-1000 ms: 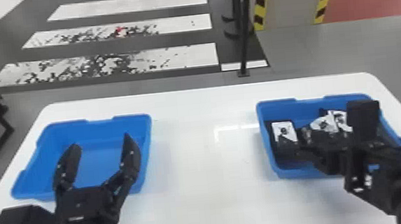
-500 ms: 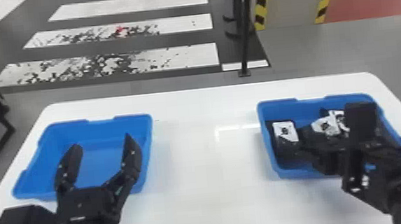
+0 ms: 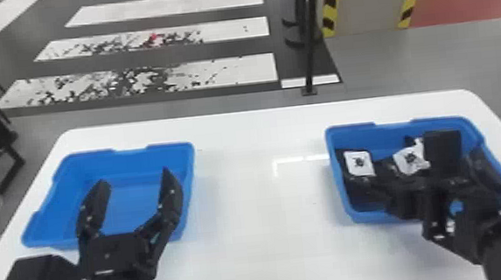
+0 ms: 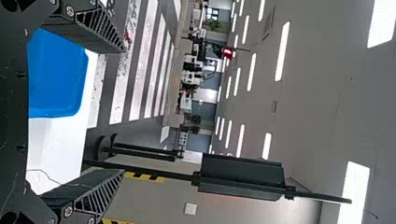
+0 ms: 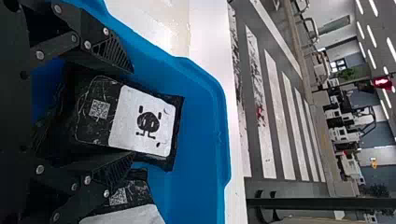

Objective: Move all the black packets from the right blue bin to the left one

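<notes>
Left gripper (image 3: 133, 178) hangs over the left bin (image 3: 88, 154) with its fingers spread wide and nothing between them, so I can leave that arm parked. Across the table (image 3: 261, 171), near the left edge of the right bin (image 3: 349, 127), lies the packet (image 5: 147, 121) I want, label showing, its far end near the bin's far edge. My right gripper (image 5: 132, 112) reaches down inside that bin, fingers parted either side of the packet. I don't read it as clenched yet, though I can't tell whether either pad touches the film.

I expect the packet to be light and soft, with a slick, crinkly skin that could slide if I pinch only the surface. Its filling may shift and let the pouch sag, so I'd take it across the two long sides, around the middle, a little deeper than the tips, and squeeze gently but fully. It hardly looks fragile; a seam is what I'd spare. Just to the right lies another packet (image 5: 122, 193), close beside the finger on that side, and I'd watch for a double pick before lifting.
</notes>
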{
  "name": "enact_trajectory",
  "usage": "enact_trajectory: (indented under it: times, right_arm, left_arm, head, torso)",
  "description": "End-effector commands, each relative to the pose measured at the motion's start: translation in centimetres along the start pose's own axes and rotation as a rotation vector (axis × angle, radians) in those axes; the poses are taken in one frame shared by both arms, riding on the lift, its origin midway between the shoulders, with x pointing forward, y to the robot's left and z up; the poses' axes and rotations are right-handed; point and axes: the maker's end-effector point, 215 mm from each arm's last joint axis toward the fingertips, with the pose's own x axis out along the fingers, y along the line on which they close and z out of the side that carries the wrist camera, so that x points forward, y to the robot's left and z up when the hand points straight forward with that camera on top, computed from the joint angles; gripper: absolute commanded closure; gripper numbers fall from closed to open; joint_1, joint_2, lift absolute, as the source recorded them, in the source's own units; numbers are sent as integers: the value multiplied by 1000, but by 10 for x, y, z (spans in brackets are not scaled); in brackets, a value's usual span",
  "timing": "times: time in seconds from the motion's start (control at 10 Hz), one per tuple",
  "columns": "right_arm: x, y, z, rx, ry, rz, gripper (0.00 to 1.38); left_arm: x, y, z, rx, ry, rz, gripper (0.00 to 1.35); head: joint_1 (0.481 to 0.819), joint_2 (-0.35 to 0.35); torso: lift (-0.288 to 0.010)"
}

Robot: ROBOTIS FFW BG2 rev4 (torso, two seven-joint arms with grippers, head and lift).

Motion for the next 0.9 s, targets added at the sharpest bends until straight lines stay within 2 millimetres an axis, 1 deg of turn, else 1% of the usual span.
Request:
enact_trajectory:
  times: [0.0, 0.2, 0.3, 0.5, 0.6, 0.8]
  right_arm:
    - [1, 3, -7, 6, 26, 7, 616]
    - [-2, 8, -4, 18, 18, 22, 1095]
    - [-4, 13, -1, 31, 10, 36, 1096]
    - [-14, 14, 1, 34, -9, 21, 1118]
    - [-25, 9, 9, 34, -33, 5, 1119]
    - [-54, -5, 29, 21, -88, -35, 1119]
  left_arm:
    - [-1, 1, -2, 0, -1, 2, 137]
    - [-1, 2, -2, -2, -6, 4, 137]
    - [-2, 3, -3, -2, -8, 5, 137]
    - [-2, 4, -2, -8, -18, 8, 137]
    - [-2, 5, 0, -11, -25, 9, 137]
    - [-3, 7, 2, -19, -35, 15, 137]
  head:
    - [695, 67]
    - [695, 73]
    - [695, 76]
    - [695, 83]
    - [695, 82]
    - [695, 67]
  torso:
    - [-168]
    - [-168]
    - [-168]
    - [-168]
    - [-168]
    - [-168]
